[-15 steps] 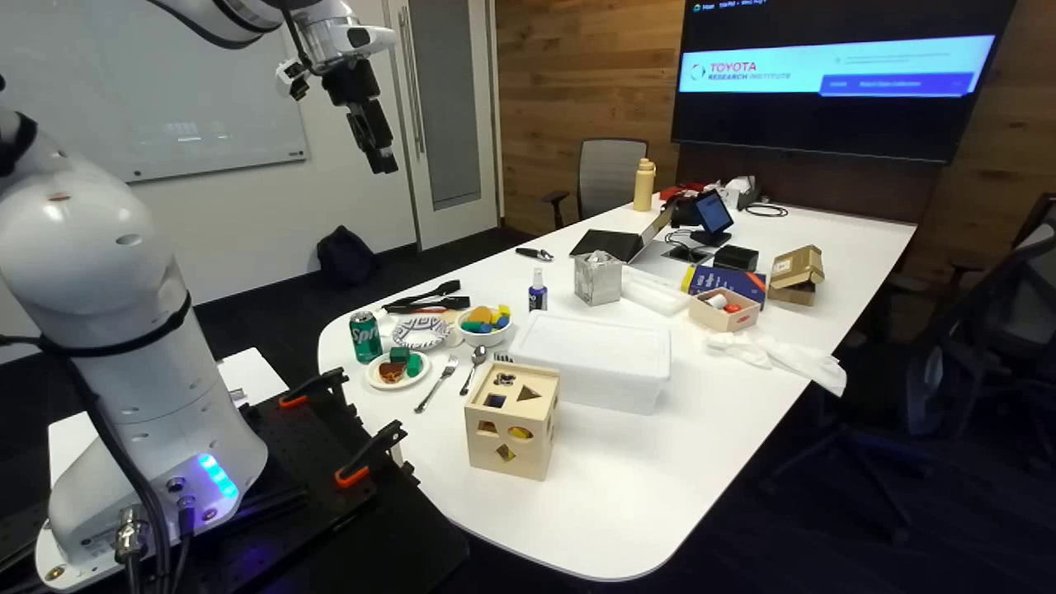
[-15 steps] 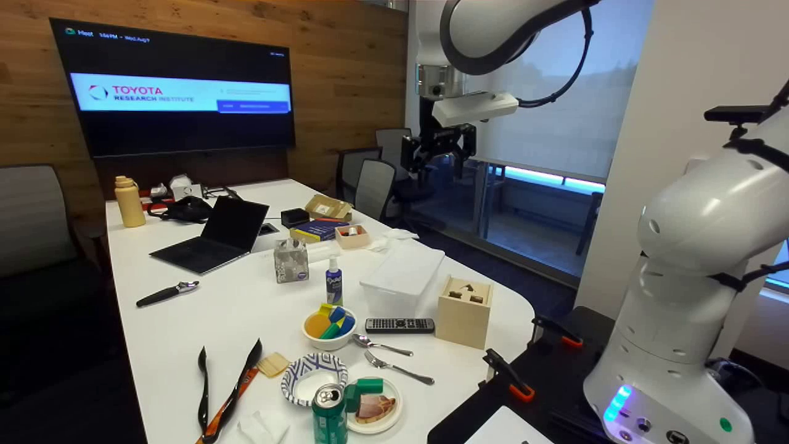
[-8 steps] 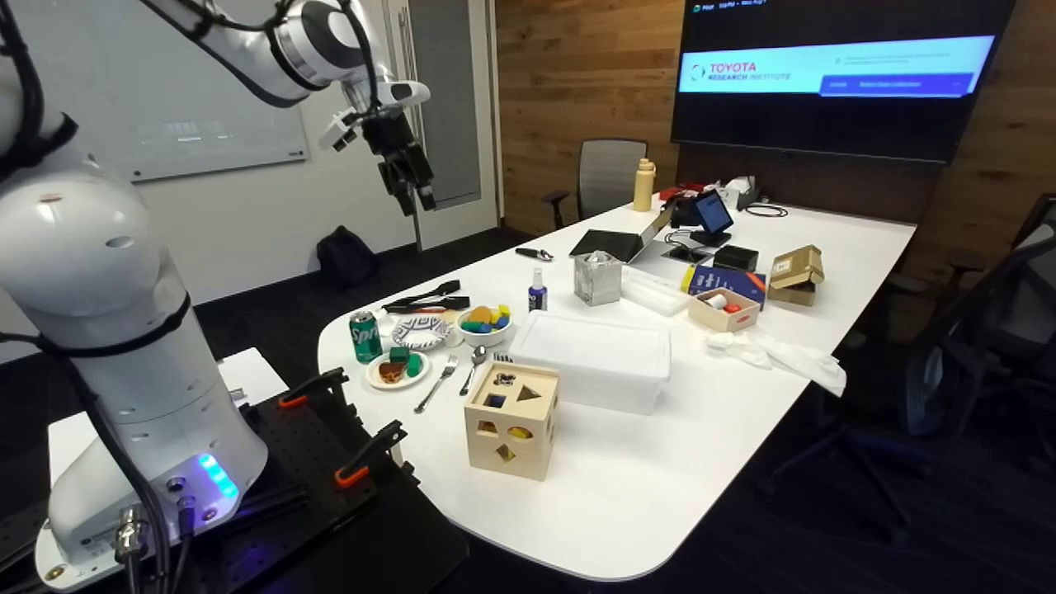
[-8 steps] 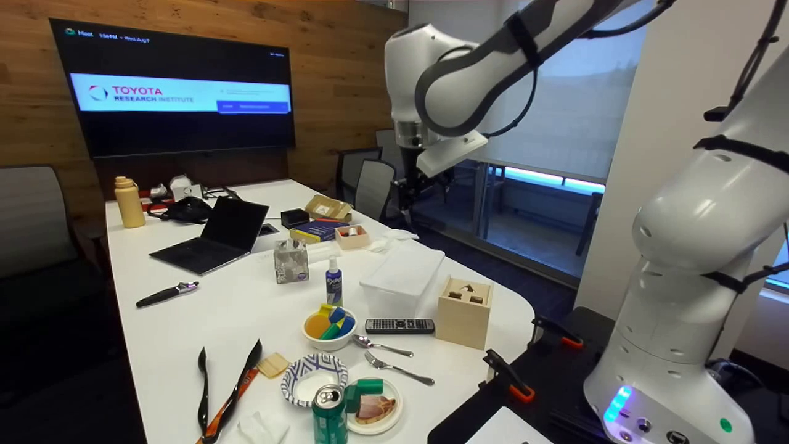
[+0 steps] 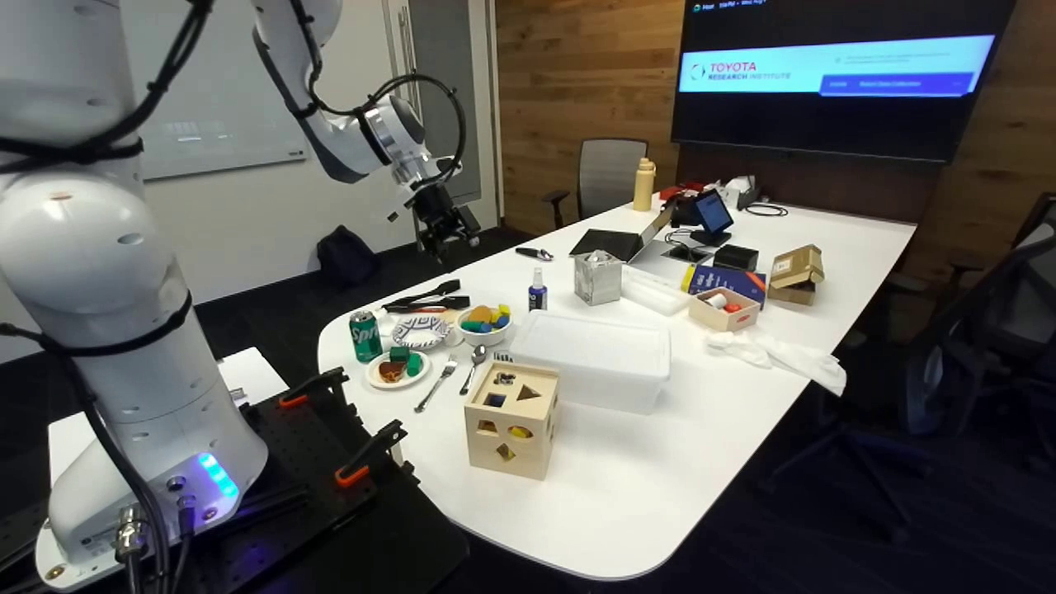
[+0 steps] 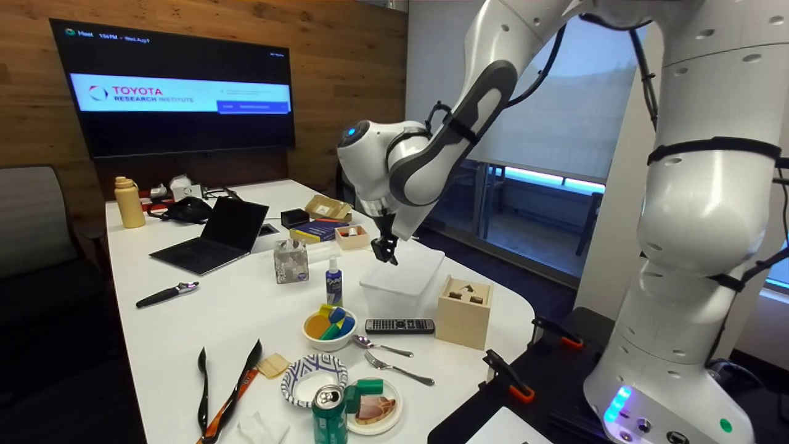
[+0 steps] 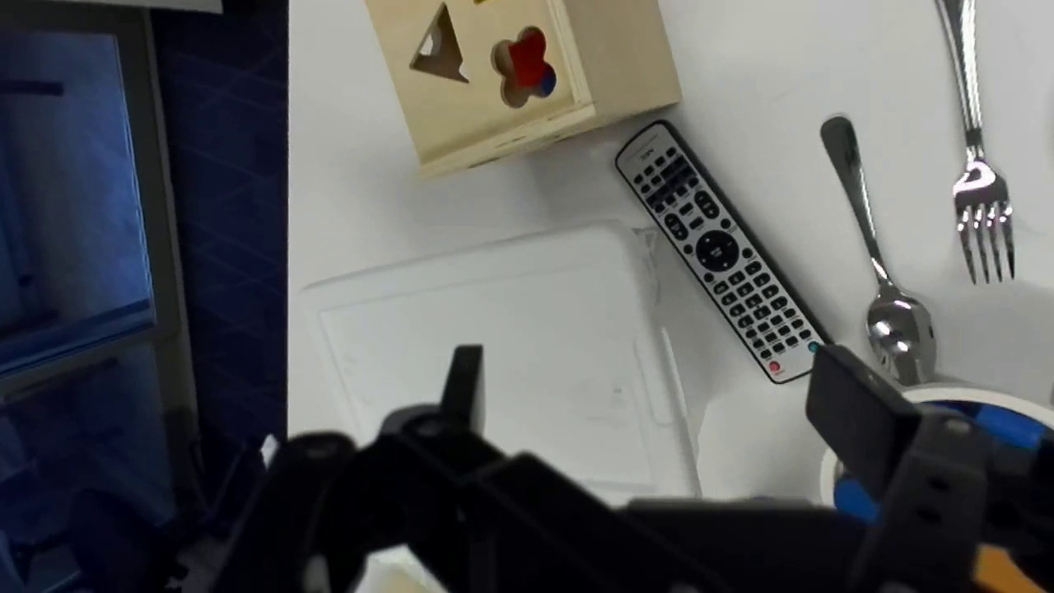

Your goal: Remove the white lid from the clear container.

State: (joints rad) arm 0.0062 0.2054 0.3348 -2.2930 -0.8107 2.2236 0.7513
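The white lid [image 5: 594, 342] lies flat on top of the clear container [image 5: 610, 389] on the table. Both also show in an exterior view, the lid [image 6: 412, 266] over the pale see-through container wall [image 6: 388, 302]. In the wrist view the lid [image 7: 510, 329] fills the middle, partly hidden by the gripper. My gripper [image 7: 650, 366] is wide open and empty. One finger [image 7: 465, 383] overlaps the lid in that view, the other [image 7: 856, 412] lies beyond its edge near the bowl. In both exterior views the gripper [image 5: 454, 246] [image 6: 387, 251] hangs in the air, apart from the lid.
A wooden holed cube [image 5: 513, 422] stands close to the container. A remote [image 6: 399, 325], a spoon [image 6: 382, 346] and a white bowl [image 6: 328, 342] of toy pieces lie beside it. A spray bottle [image 6: 333, 282] and a tissue box [image 6: 291, 261] stand farther along the table.
The arm has swung and come down over the table. The gripper moved right and down in an exterior view, left and down in another. The lid, container and other objects have not moved.
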